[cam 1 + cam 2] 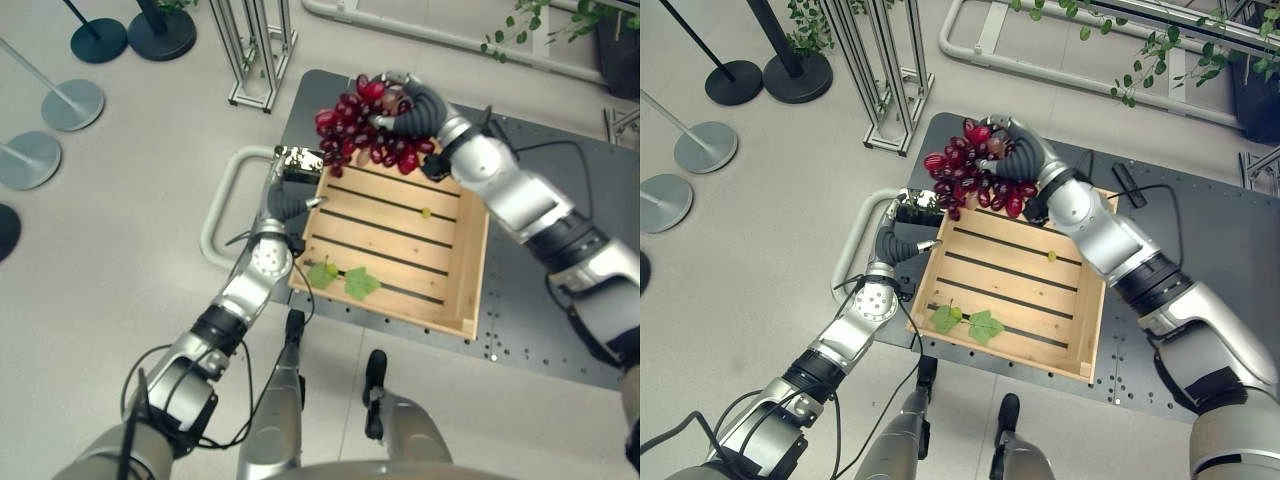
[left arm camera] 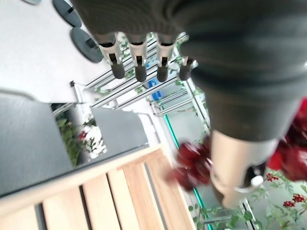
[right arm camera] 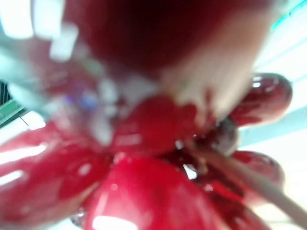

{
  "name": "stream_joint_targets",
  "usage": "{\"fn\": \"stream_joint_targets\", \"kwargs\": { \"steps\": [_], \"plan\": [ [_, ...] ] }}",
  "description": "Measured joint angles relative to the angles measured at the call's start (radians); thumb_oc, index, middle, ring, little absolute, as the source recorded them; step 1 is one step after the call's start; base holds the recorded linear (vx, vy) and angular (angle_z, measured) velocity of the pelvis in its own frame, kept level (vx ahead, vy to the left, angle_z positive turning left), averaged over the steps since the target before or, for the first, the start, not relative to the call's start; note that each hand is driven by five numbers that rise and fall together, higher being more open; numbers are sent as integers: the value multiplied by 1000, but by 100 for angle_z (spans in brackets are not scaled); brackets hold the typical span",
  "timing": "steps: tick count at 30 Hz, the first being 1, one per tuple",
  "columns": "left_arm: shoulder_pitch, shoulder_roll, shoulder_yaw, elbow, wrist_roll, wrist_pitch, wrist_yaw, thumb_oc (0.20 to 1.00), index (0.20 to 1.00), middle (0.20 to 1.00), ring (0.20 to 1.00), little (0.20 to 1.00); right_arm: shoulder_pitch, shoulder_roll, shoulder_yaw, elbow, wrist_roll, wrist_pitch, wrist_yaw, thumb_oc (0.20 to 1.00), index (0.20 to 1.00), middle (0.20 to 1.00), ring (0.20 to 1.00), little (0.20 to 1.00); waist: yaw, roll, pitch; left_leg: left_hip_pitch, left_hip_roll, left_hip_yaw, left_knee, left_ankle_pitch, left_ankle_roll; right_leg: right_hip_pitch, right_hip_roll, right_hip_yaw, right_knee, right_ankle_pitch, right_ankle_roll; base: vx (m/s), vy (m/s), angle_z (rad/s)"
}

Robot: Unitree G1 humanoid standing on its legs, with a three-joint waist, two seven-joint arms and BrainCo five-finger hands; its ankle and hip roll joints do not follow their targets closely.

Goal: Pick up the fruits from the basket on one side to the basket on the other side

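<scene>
One wooden slatted crate [image 1: 400, 250] serves as the basket here, sitting in the centre of the frame on a dark grey perforated worktop [image 1: 560, 340]. At its near edge, toward the lower middle of the frame, lie two green leaves [image 1: 345, 280], and a single small green grape [image 1: 425, 212] rests on a slat further in; otherwise the crate looks empty of fruit.

At the crate's left rim, the left hand [image 1: 300, 198] sits just beside the far left corner. Its own wrist view shows its fingers [image 2: 139, 72] straight and relaxed, holding nothing. It appears to be idling beside the crate, possibly steadying it, though contact with the wood cannot be confirmed.

Beyond that, at the upper middle of the frame, the right hand [image 1: 1025, 150] is clenched around a bunch of red grapes [image 1: 970, 170], its fingers curled over the top of the bunch. The bunch hangs above the crate's far edge, clear of the wood and partly out over the worktop, which suggests it is being carried out of the crate toward another container; no second basket can be made out.

A white tubular handle [image 1: 222, 205] curves off the worktop's left side. On the floor at the upper left stand round stanchion bases [image 1: 70, 105] and a metal frame [image 1: 262, 50]; green plant sprigs [image 1: 1160, 45] hang at the upper right. Nothing blocks the path directly around the raised bunch.
</scene>
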Motion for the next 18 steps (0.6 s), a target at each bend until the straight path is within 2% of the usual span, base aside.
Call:
{"fn": "stream_joint_targets", "kwargs": {
  "steps": [3,7,18],
  "plan": [
    [6,4,-1,0,0,-14,-33,1000,1000,1000,1000,1000,-109,-48,80,45,-8,1,38,200,200,200,200,200,-1,-1,0,0,0,0,1,0,0,1,0,0,0,0,0,0,0,0],
    [22,19,0,-2,-29,-16,-65,1000,1000,1000,1000,1000,-237,-59,163,136,-31,0,71,200,200,200,200,200,1,-6,-3,1,1,0,2,0,0,2,1,-1,1,0,0,0,0,0],
    [59,46,-3,-4,-47,-16,-156,1000,1000,1000,1000,1000,-278,-14,289,242,-113,15,171,200,200,200,200,200,6,-38,-22,1,0,-2,1,0,0,2,1,-3,1,0,1,0,0,0]
  ]
}}
